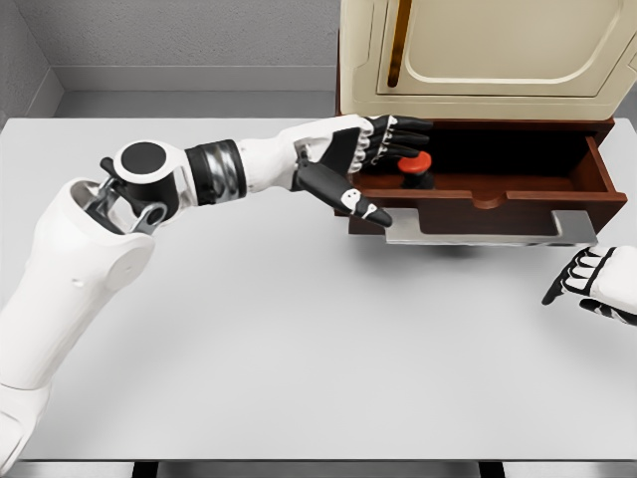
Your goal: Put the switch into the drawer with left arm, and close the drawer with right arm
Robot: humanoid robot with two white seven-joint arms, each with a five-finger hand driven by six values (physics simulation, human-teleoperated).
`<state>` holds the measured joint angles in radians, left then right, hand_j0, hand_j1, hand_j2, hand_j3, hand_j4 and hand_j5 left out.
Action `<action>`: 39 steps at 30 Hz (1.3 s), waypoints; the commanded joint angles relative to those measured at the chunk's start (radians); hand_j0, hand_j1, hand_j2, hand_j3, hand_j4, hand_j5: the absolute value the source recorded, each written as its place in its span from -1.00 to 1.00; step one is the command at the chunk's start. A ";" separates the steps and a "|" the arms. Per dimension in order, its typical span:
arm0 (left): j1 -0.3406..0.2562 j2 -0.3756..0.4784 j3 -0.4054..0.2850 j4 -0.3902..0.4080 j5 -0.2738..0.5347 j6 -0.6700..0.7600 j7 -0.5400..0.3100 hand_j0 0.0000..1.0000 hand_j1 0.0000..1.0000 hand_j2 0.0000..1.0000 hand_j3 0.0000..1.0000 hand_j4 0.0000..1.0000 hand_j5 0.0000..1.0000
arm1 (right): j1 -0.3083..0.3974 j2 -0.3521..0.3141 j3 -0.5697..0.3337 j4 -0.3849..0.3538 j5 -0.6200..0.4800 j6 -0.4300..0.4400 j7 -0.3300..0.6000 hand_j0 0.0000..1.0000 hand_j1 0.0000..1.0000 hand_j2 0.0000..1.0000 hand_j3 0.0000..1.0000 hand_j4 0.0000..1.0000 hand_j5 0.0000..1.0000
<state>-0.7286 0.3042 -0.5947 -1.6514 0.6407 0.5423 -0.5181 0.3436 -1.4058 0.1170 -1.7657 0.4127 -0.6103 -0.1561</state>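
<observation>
The switch (417, 167), a black base with a red round button, stands inside the open brown drawer (498, 194) near its left end. My left hand (396, 164) reaches over the drawer's left wall. Its fingers (406, 132) are spread just above and left of the switch, and the thumb points down over the drawer front, so nothing is held. My right hand (589, 284) hovers over the table at the right edge, below the drawer's front right corner, with relaxed fingers and nothing in it.
The drawer sticks out from a cream cabinet (488, 50) at the back of the white table (299, 349). A grey handle plate (488, 233) runs along the drawer's front.
</observation>
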 commanded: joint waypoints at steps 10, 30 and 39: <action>0.009 0.092 0.110 -0.105 -0.006 -0.004 -0.002 1.00 1.00 1.00 1.00 1.00 1.00 | 0.000 -0.002 0.000 0.000 -0.006 -0.001 0.000 0.22 0.22 0.22 0.22 0.22 0.22; 0.517 0.421 0.572 -0.142 -0.159 -0.696 -0.093 1.00 1.00 1.00 1.00 1.00 1.00 | 0.000 -0.024 -0.034 0.006 -0.086 -0.001 -0.006 0.20 0.20 0.20 0.20 0.20 0.20; 0.609 0.279 0.697 0.104 -0.418 -0.943 -0.093 1.00 1.00 1.00 1.00 1.00 1.00 | -0.032 -0.027 -0.034 0.009 -0.084 -0.001 -0.006 0.20 0.20 0.20 0.20 0.20 0.20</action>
<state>-0.1197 0.5977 0.0808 -1.5899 0.2480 -0.3556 -0.6110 0.3083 -1.4294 0.0853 -1.7572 0.3376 -0.6100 -0.1616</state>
